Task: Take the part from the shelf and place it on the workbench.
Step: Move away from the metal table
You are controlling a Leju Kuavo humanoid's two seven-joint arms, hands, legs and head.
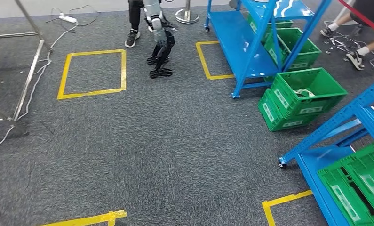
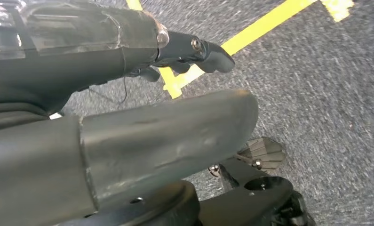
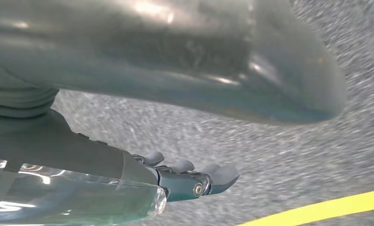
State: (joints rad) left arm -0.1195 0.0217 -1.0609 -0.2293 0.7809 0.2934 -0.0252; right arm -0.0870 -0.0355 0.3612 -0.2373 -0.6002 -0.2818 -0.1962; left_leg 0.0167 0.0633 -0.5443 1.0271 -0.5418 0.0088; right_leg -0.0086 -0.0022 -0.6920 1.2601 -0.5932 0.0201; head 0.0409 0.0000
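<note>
Blue shelves (image 1: 250, 42) hold green crates (image 1: 307, 92); left hand (image 2: 128, 136) and right hand (image 3: 175, 84) hang empty, fingers loosely extended, above grey carpet (image 1: 166, 150).

Blue shelf (image 1: 250, 42) cut off by the upper edge, nearer blue shelf (image 1: 335, 165) and its green crates (image 1: 359, 183) by the right edge; person (image 1: 134, 23) visible only below the knee

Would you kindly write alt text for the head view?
A blue metal shelf rack stands on grey carpet, with stacked green plastic crates beside it and yellow tape squares marking the floor. Another humanoid robot stands in the background.
</note>
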